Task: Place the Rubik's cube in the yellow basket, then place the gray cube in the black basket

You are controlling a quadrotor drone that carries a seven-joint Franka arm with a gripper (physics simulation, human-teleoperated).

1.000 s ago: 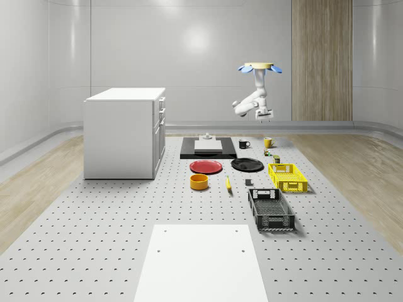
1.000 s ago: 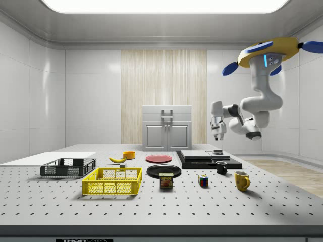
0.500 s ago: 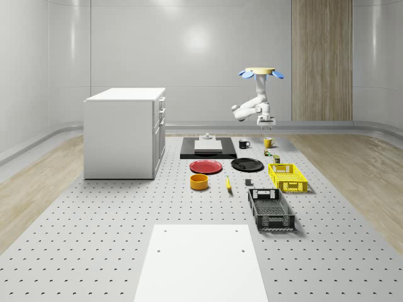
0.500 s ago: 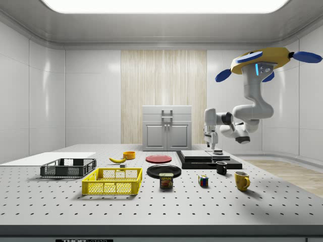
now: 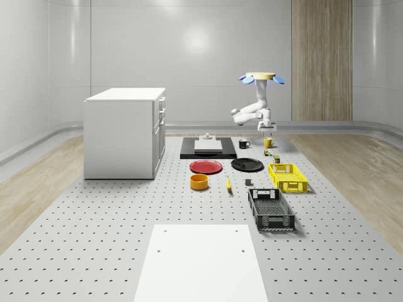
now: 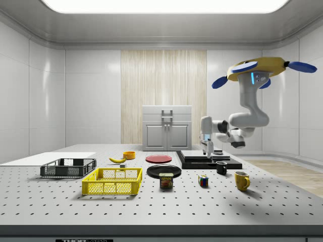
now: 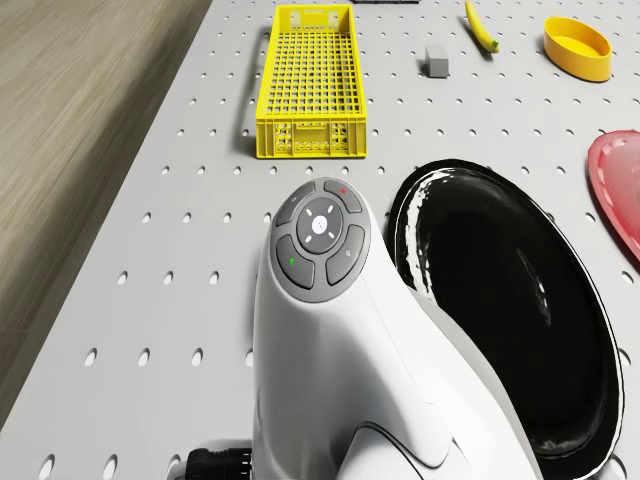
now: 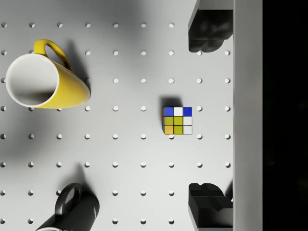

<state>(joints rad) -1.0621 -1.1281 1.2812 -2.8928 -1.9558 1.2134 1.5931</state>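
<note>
The Rubik's cube (image 8: 177, 120) (image 6: 203, 181) (image 5: 267, 151) lies on the perforated table between two mugs and a can. My gripper (image 8: 208, 118) (image 6: 208, 154) (image 5: 267, 129) hangs above it, pointing down, open and holding nothing; the cube sits just off the line between the fingers. The drone (image 6: 257, 70) (image 5: 261, 77) hovers over the table's far right part. The yellow basket (image 5: 296, 187) (image 6: 112, 187) (image 7: 307, 140) stands nearer the camera in the whole-scene view. The black basket (image 5: 272, 223) (image 6: 68, 170) is nearer still, with the gray cube (image 5: 248, 182) (image 7: 436, 60) to their left.
A yellow mug (image 8: 45, 82) (image 6: 241, 180) and a black mug (image 8: 72, 211) (image 6: 221, 168) stand close to the Rubik's cube, as does a can (image 6: 166, 180). A black plate (image 7: 500, 300), red plate (image 5: 206, 167), orange bowl (image 5: 199, 182), banana (image 5: 228, 184), black slab (image 5: 208, 148) and white cabinet (image 5: 124, 132) lie further off.
The drone has come lower and the arm has swung down. The gripper now hangs closer to the table, over the Rubik's cube. Nothing on the table has moved.
</note>
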